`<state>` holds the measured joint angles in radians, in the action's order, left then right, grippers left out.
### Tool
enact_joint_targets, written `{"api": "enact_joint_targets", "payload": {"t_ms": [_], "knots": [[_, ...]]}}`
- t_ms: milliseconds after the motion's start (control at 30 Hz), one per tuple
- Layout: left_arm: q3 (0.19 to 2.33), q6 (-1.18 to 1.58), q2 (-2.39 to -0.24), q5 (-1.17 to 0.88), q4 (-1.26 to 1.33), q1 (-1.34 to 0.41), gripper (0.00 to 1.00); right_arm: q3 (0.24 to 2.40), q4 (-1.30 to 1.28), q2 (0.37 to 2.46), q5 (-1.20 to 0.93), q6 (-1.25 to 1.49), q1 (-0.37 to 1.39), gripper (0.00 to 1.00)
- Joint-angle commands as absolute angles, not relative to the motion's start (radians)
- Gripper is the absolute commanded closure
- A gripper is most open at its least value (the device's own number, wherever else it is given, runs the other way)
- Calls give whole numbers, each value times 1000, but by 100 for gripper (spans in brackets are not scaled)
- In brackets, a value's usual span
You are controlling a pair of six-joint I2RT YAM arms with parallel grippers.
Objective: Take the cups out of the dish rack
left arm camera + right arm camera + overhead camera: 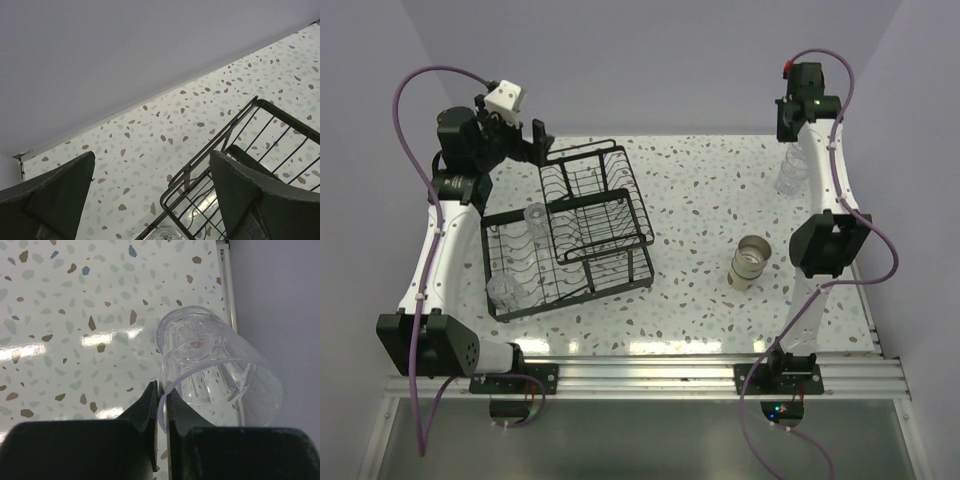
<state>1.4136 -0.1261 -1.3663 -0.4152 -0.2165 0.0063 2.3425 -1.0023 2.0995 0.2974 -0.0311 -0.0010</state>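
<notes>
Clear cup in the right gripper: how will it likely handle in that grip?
Probably light: the clear cup looks like thin-walled plastic. The right gripper pinches only its rim, so it may swing or slip. Its tapered round wall suggests it would roll if laid sideways.

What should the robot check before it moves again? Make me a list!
1. Right pincer grips the held clear cup: ok, it is shut on the rim.
2. The held clear cup rests on the table before letting go: cannot tell.
3. The drop spot is away from the tan cup: ok, the tan cup stands apart.
4. Left pincer is ready to grab: ok, it is open and empty by the dish rack corner.
5. The rack is emptied: not ok, a far clear cup and a near clear cup sit inside.
</notes>
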Motion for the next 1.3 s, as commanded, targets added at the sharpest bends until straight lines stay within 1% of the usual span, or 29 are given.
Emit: {"api": "enact_joint_targets", "payload": {"t_ms": [0, 100, 200, 333, 533, 767, 1033, 1100, 1233, 1267], "knots": [[1388, -164, -1324, -403, -199, 6, 0, 2358, -966, 2132, 284, -63, 3, 100], [1381, -175, -1325, -388, -199, 8, 0, 2378, -960, 2166, 258, -63, -23, 100], [1382, -179, -1331, -383, -202, 8, 0, 2405, -971, 2209, 297, -72, -26, 100], [1390, -184, -1336, -383, -212, 6, 0, 2395, -974, 2212, 341, -72, -41, 100], [1397, -186, -1348, -383, -212, 6, 0, 2393, -969, 2212, 282, -63, -54, 100], [1399, -186, -1353, -388, -222, 8, 0, 2390, -1066, 2269, 224, -8, -89, 100], [1396, -178, -1350, -400, -222, 8, 0, 2408, -1048, 2295, 112, 26, -107, 100], [1394, -176, -1347, -400, -224, 6, 0, 2436, -1066, 2315, 118, 31, -115, 100], [1385, -176, -1338, -399, -227, 6, 0, 2419, -1071, 2313, 179, 22, -118, 100], [1384, -178, -1338, -399, -229, 8, 0, 2415, -1069, 2315, 198, 15, -120, 95]]}}
